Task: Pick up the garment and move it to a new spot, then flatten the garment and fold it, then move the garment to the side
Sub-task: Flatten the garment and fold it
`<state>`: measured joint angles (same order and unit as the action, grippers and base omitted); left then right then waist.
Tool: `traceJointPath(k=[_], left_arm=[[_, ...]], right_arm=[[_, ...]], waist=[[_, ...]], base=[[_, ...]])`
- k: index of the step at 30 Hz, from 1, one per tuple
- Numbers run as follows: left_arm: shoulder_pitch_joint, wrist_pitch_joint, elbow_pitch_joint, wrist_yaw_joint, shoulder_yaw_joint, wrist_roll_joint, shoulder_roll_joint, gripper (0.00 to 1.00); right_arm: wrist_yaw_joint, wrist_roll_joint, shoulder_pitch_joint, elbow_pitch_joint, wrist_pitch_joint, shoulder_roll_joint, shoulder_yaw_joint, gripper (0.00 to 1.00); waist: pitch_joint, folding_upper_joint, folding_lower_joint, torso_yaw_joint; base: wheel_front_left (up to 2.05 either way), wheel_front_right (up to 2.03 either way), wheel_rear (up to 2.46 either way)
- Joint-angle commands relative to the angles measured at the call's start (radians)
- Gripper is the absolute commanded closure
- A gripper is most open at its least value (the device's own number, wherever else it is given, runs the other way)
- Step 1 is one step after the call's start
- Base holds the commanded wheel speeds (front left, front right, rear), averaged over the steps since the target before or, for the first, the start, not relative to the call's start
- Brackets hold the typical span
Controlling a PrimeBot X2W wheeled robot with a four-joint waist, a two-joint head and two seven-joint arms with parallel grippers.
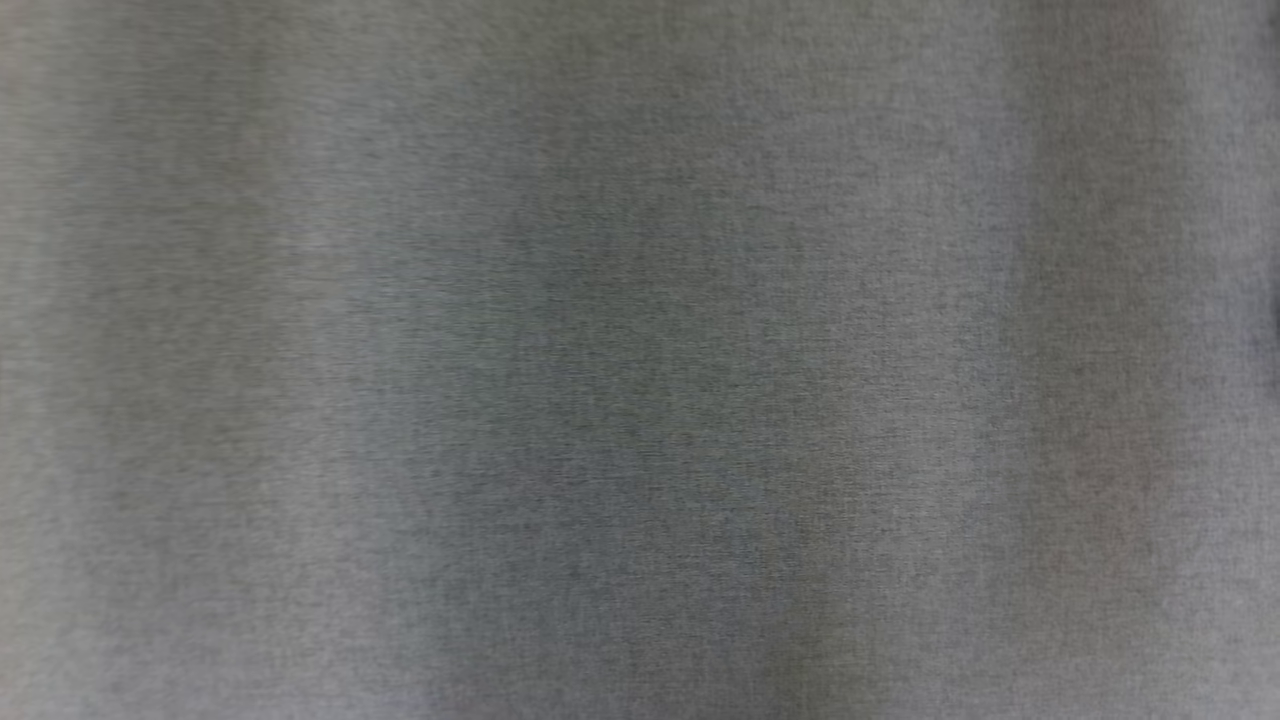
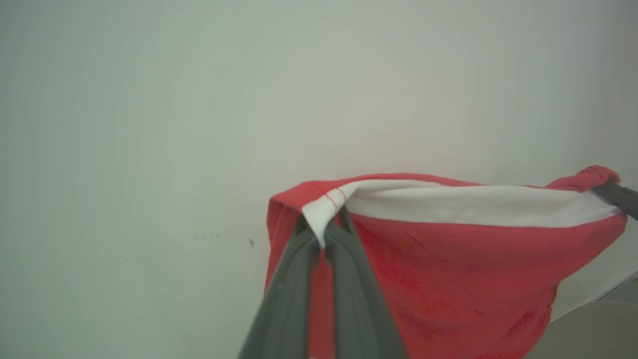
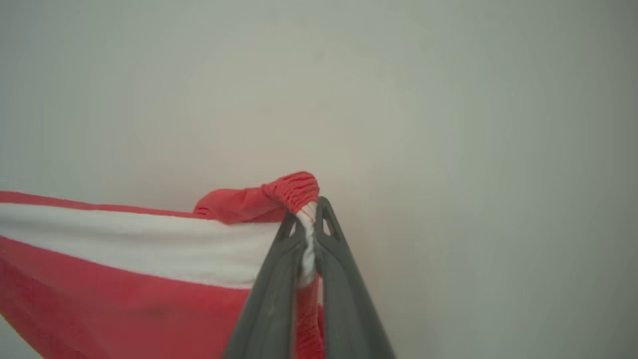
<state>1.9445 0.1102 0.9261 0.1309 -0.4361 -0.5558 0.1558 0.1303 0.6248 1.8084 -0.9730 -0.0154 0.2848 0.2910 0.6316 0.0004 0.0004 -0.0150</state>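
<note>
The garment (image 2: 448,269) is red with a white band along its top edge, and it hangs stretched between my two grippers. In the left wrist view my left gripper (image 2: 324,230) is shut on one corner of that white-banded edge. The dark tip of my right gripper (image 2: 618,197) holds the far bunched corner at that view's right. Seen from the right wrist, my right gripper (image 3: 309,219) is shut on the gathered red and white edge, and the garment (image 3: 124,299) runs off to the left. The cloth sags below the band.
A plain pale surface (image 2: 149,149) lies behind the garment in both wrist views, with a few small dark specks (image 2: 209,236). Its edge (image 2: 593,296) shows at the lower right of the left wrist view. The head view holds a blurred grey woven texture (image 1: 640,360).
</note>
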Motion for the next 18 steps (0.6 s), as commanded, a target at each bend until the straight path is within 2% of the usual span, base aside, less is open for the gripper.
traceJointPath(k=[1, 9, 18], left_arm=[[0.029, -0.014, 0.012, -0.002, 0.0, -0.004, -0.006, 1.0], [0.084, -0.08, 0.117, -0.002, -0.048, -0.045, -0.026, 1.0], [0.054, -0.142, 0.175, -0.002, -0.096, -0.1, -0.013, 1.0]], right_arm=[[0.001, -0.001, 0.023, -0.009, -0.006, 0.002, 0.006, 1.0], [0.001, 0.01, 0.083, -0.092, -0.041, -0.016, 0.057, 1.0], [0.001, 0.048, 0.066, -0.155, -0.072, -0.013, 0.098, 1.0]], waist=[[0.027, -0.0004, -0.0004, -0.025], [0.015, -0.0004, -0.0004, -0.025], [-0.033, -0.0004, -0.0004, -0.022]], base=[[0.0, 0.0, 0.0], [0.0, 0.0, 0.0], [0.0, 0.0, 0.0]])
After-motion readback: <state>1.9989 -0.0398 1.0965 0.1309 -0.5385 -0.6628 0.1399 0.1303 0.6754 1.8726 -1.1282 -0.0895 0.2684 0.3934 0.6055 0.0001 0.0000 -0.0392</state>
